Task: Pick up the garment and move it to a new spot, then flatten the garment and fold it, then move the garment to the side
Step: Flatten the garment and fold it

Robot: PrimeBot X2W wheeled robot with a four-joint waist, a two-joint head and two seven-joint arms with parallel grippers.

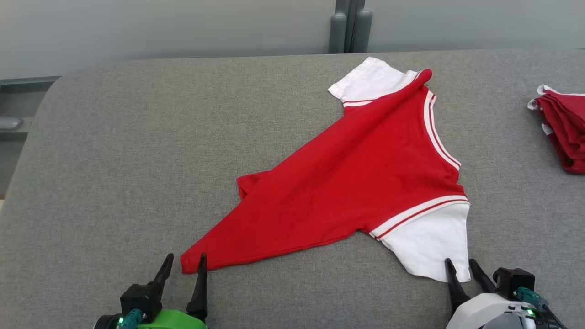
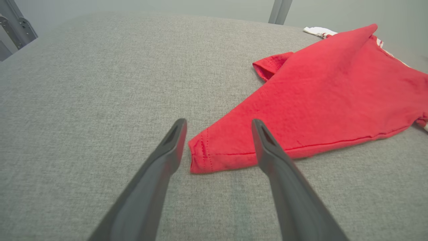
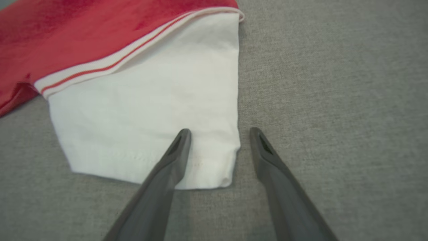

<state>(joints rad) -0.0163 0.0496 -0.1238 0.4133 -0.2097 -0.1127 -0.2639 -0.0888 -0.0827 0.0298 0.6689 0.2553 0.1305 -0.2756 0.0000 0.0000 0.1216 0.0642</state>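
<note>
Garment (image 1: 365, 183) lies skewed mid-tabletop (image 1: 137, 160), not flat. Left pincer (image 1: 186, 258) wide open astride the red hem corner, right pincer (image 1: 460, 262) open at the white sleeve; neither grips. Flatten, fold and side-move look pending.

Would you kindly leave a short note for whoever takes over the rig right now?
Left pincer: open, straddling the red hem corner of the garment, not gripping.
Right pincer: open, straddling the edge of the white sleeve, not gripping.
Garment: rumpled, lying diagonally on the grey table; a folded red pile sits at the table's right.
Done: nothing certain.
Left: grasp, flatten, fold, move aside.
</note>
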